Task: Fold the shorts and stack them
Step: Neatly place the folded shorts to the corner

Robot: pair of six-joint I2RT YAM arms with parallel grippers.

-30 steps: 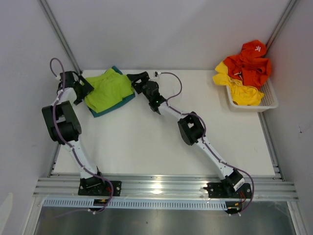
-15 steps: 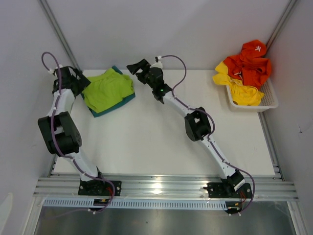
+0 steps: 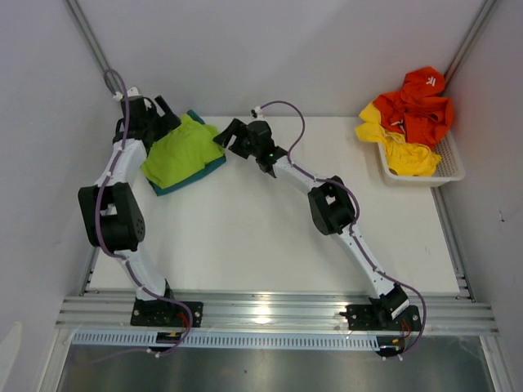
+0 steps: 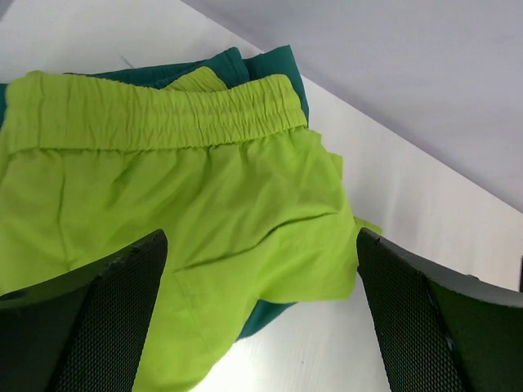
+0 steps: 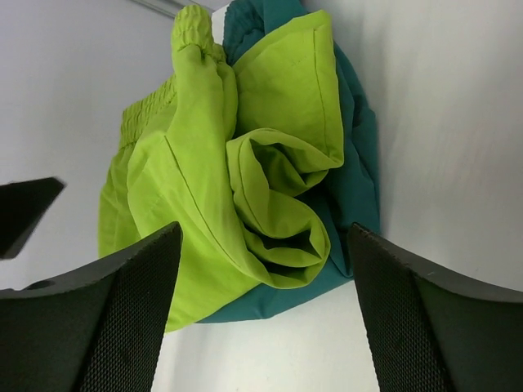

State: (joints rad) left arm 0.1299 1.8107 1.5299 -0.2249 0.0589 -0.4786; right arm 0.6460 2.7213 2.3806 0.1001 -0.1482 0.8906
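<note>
Overhead view far; wrist views close, sharing shorts (image 4: 204, 188).

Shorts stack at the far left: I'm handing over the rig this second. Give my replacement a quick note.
Left tool: open, empty, at the stack's far-left corner.
Right tool: open, empty, at the stack's right side.
Things: lime shorts lie on the teal shorts, far left on the table.
Done: both pairs stacked.
Left: the lime pair's right edge is bunched and rolled, so it probably wants smoothing. Orange garment and yellow garment sit in the white basket, possibly next.
</note>
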